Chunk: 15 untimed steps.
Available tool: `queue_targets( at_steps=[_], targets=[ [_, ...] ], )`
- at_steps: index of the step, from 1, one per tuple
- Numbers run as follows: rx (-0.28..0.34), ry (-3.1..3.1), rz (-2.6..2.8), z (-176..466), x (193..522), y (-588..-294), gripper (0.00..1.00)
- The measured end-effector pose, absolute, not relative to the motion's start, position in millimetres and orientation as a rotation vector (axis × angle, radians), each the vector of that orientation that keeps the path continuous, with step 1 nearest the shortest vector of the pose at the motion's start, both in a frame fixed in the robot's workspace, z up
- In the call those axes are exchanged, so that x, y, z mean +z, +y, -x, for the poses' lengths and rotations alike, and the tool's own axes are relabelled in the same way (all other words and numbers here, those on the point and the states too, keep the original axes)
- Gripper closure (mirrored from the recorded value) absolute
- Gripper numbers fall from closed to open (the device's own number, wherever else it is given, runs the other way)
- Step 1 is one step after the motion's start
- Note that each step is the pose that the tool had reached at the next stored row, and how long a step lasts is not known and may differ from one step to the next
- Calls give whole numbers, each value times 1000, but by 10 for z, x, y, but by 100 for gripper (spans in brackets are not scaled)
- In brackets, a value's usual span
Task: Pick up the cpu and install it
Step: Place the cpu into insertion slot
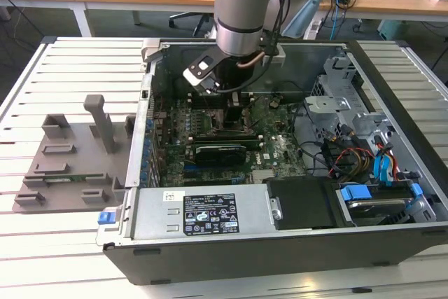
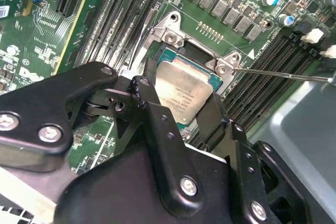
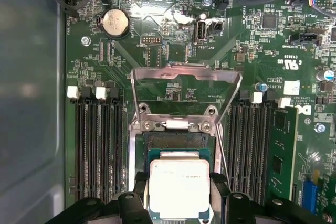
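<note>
Grey plastic tray (image 1: 70,166) lies near the slatted table's (image 1: 42,243) edge at the exterior view's left; beside it to the right sits the open computer case (image 1: 280,260), with the arm (image 1: 245,5) reaching down inside. In both wrist views the gripper (image 2: 181,97) is closed on the cpu (image 3: 179,188), fingers against two opposite edges, directly over the motherboard's open socket (image 3: 173,141).

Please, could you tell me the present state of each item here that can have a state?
cpu: held between the jaws, over the socket, apparently not yet seated.
gripper: shut on the cpu.
socket load plate: flipped open.
computer case: lying on its side, side panel off.
memory module: seated in its slot.
</note>
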<state>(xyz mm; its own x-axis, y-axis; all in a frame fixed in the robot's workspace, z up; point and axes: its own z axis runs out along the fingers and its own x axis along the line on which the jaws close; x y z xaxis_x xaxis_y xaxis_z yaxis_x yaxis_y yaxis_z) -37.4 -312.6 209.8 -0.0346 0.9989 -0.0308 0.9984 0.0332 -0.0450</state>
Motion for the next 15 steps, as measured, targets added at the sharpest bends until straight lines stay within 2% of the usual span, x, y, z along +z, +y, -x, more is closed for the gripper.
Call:
queue_targets(
  at_steps=[15],
  targets=[
    [84, -2251, 2177, 327, 1992, -3134, 45]
  ],
)
